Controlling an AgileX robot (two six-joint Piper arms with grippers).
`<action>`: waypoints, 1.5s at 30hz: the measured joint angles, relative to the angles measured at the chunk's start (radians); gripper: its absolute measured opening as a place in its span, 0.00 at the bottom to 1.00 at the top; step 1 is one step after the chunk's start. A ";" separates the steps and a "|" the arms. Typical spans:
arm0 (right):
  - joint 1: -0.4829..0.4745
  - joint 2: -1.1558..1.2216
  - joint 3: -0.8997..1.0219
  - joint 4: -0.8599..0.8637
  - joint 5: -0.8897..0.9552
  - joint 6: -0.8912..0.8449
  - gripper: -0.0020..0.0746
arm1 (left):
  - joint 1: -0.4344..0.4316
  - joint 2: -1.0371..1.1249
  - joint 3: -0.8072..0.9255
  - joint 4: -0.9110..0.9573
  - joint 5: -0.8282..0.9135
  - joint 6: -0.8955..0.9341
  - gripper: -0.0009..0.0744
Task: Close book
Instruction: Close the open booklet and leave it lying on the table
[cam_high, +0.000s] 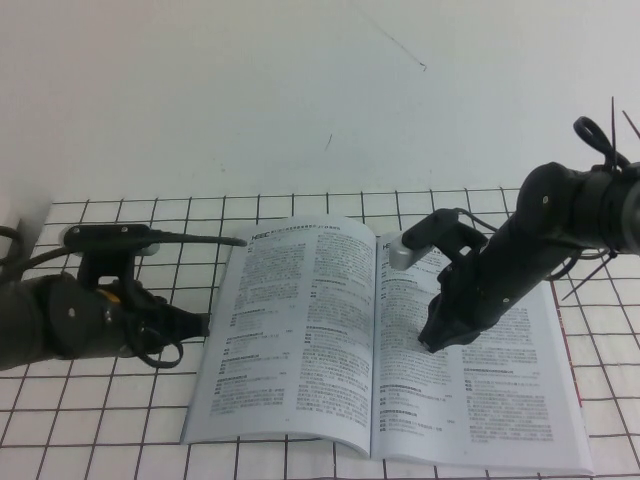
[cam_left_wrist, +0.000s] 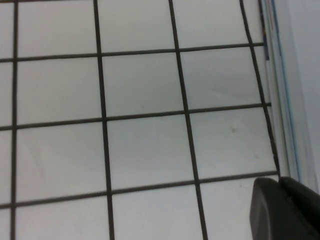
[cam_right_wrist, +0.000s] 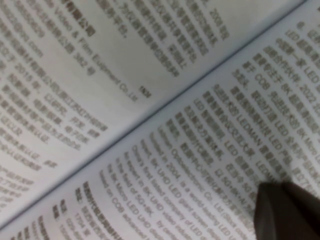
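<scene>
The book (cam_high: 300, 330) lies open on the gridded table (cam_high: 100, 430), centre-right; my right gripper (cam_high: 437, 342) is down on its right page, near the spine; my left gripper (cam_high: 203, 324) sits low just beside its left edge; I cannot tell whether either is apart or together.

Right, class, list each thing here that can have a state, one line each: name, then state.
book: open, lying flat on the table, pages up.
left gripper: low by the book's left edge.
right gripper: down over the right page; contact unclear.
</scene>
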 joint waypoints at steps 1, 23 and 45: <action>0.000 0.000 0.000 0.001 0.000 0.005 0.02 | 0.000 0.031 -0.022 0.000 0.000 0.002 0.01; 0.000 0.005 -0.006 -0.003 0.015 0.047 0.02 | -0.085 0.267 -0.313 -0.153 0.306 0.126 0.01; 0.013 -0.304 0.010 -0.646 0.093 0.499 0.02 | -0.159 -0.001 -0.350 -0.955 0.600 0.958 0.01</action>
